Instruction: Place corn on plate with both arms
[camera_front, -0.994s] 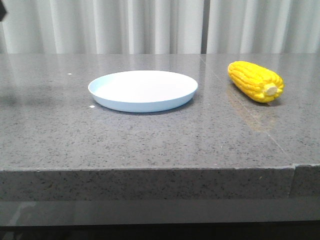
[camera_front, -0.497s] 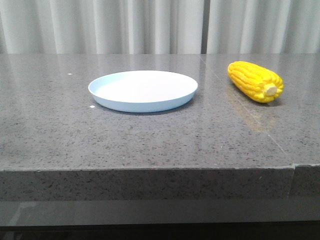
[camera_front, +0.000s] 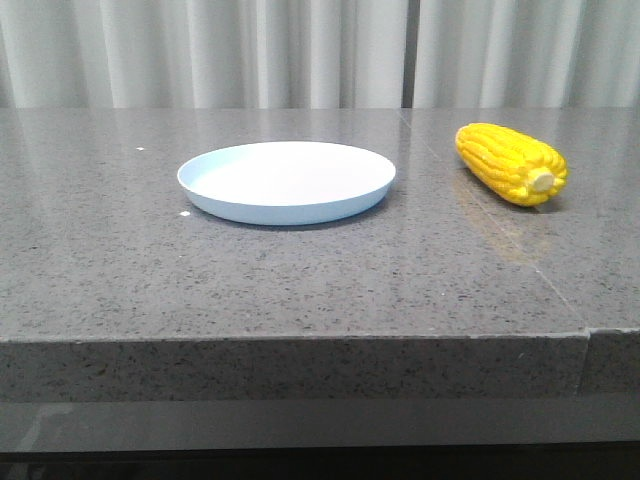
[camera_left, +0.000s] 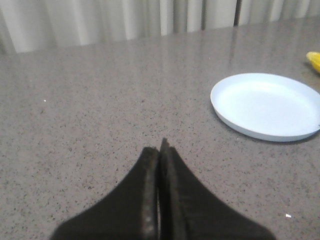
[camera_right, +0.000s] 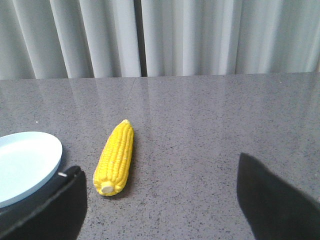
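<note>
The yellow corn (camera_front: 512, 162) lies on the grey stone table to the right of the pale blue plate (camera_front: 286, 180), stub end toward the front. The plate holds nothing. Neither arm shows in the front view. In the left wrist view my left gripper (camera_left: 160, 149) is shut and empty, its jaws pressed together above bare table, with the plate (camera_left: 267, 105) off to one side and a sliver of corn (camera_left: 314, 60) at the frame edge. In the right wrist view my right gripper (camera_right: 159, 175) is open wide and empty; the corn (camera_right: 115, 157) lies just ahead, near one finger (camera_right: 47, 210), beside the plate (camera_right: 27, 162).
The table's front edge (camera_front: 300, 338) runs across the front view, with a seam (camera_front: 588, 345) at the right. White curtains (camera_front: 300, 50) hang behind the table. A small white speck (camera_front: 184, 213) lies left of the plate.
A dark bit of arm at the front view's top left corner one second ago has gone out of view, along with its shadow on the left table. Corn and plate have not moved.
</note>
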